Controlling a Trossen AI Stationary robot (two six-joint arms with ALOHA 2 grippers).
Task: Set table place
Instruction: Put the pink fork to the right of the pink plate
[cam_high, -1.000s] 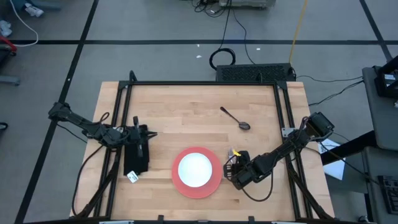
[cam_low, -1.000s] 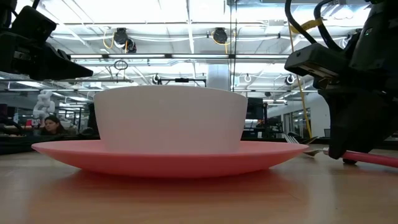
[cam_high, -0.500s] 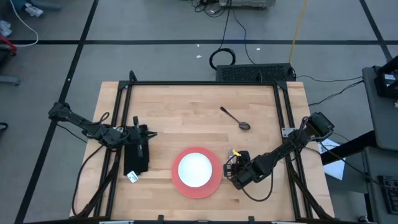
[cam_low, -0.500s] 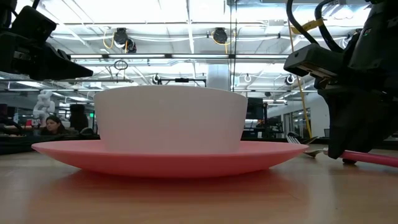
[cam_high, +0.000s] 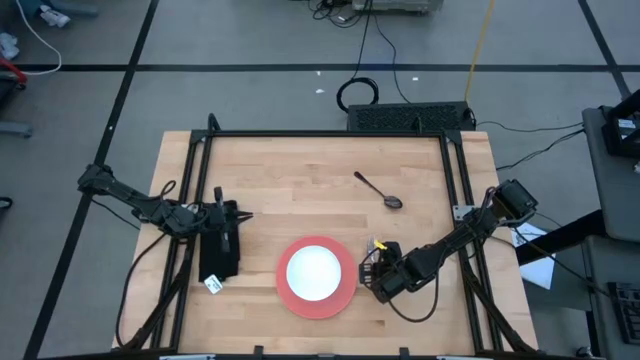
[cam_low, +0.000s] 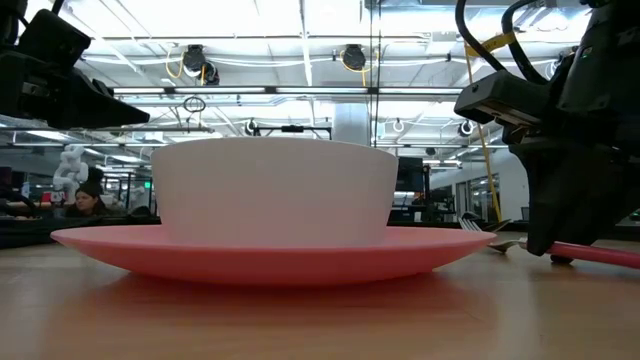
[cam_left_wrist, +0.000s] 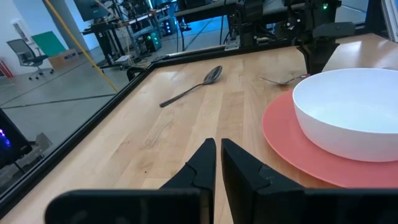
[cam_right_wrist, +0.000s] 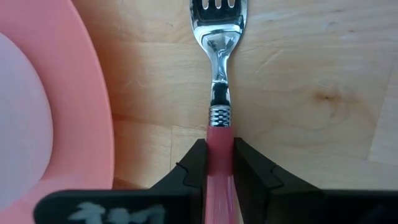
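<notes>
- Pinching a pink-handled fork (cam_right_wrist: 219, 93), the right gripper (cam_right_wrist: 217, 163) sits low over the table (cam_high: 300, 180) just beside the right edge of the pink plate (cam_high: 343, 297); its two dark fingers (cam_right_wrist: 194, 163) clamp the pink handle between them, and the metal tines point away from the wrist along the wood.
- Lying flat on the wood, the fork runs close alongside the plate's rim without overlapping it.
- A white bowl (cam_high: 314, 271) stands upright in the middle of the pink plate, near the table's front edge.
- A dark spoon (cam_high: 378, 190) lies by itself on the table farther back and to the right, well apart from the plate.
- The left gripper (cam_left_wrist: 218, 155) rests at the left side of the table, beside the plate, with its fingers pressed together and nothing between them.
- Black frame rails (cam_high: 200, 190) cross the light-wood table along its left, right and far sides.
- In the low view a person (cam_low: 85, 200) shows in the room far behind the table.
</notes>
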